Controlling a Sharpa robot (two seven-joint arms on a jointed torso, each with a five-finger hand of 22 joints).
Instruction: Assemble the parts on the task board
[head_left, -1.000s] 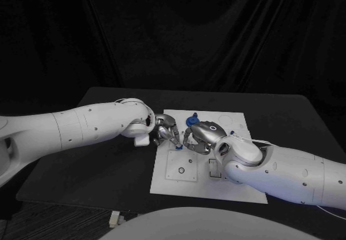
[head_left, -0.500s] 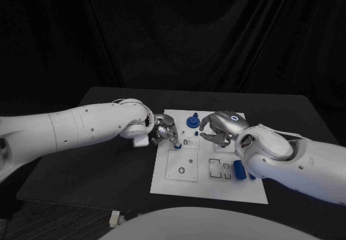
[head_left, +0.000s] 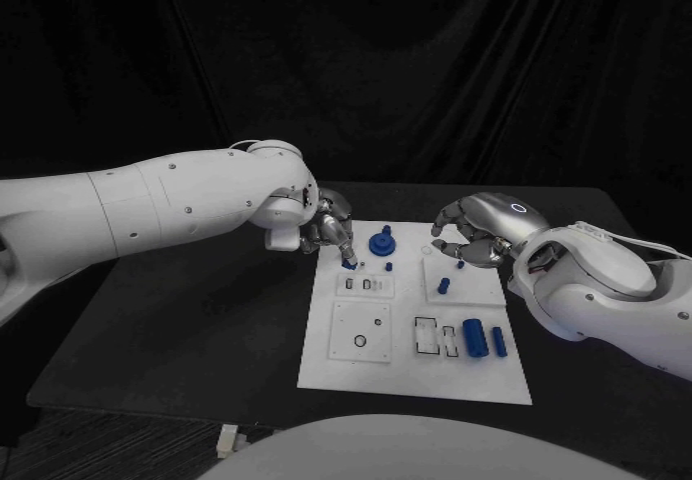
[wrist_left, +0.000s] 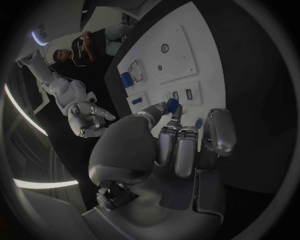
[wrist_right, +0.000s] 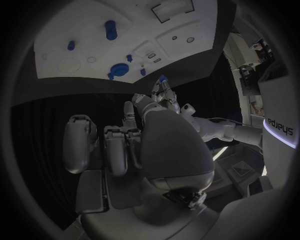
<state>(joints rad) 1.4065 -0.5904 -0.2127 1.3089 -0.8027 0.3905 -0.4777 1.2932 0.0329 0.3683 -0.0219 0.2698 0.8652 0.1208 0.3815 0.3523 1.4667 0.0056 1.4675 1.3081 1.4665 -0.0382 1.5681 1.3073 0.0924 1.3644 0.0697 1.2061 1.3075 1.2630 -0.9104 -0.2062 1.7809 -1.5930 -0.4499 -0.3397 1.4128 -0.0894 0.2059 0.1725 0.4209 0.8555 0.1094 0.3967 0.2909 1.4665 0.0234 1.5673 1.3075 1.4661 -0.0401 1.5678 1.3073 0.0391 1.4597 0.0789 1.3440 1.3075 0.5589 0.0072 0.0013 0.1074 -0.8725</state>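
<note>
The white task board (head_left: 418, 375) lies in the middle of the black table. My left hand (head_left: 332, 232) hovers over the board's far left part and pinches a small blue part (head_left: 351, 266) between thumb and fingertip; the left wrist view shows the same blue part (wrist_left: 172, 104). A blue knob-shaped part (head_left: 384, 242) stands just right of it. My right hand (head_left: 469, 238) hangs above the board's far right edge, fingers loosely bent and apart, holding nothing. A small blue peg (head_left: 444, 285) stands on the board below that hand.
Two blue cylinders (head_left: 473, 337) lie side by side in the board's near right area, beside rectangular slots (head_left: 427, 335). A square plate with a ring hole (head_left: 361, 342) sits on the near left. Bare black table (head_left: 202, 330) surrounds the board.
My right hand has pulled away from the board's middle, where it was close to the left hand, to the far right edge. My left hand, still pinching the blue part, rose slightly.
</note>
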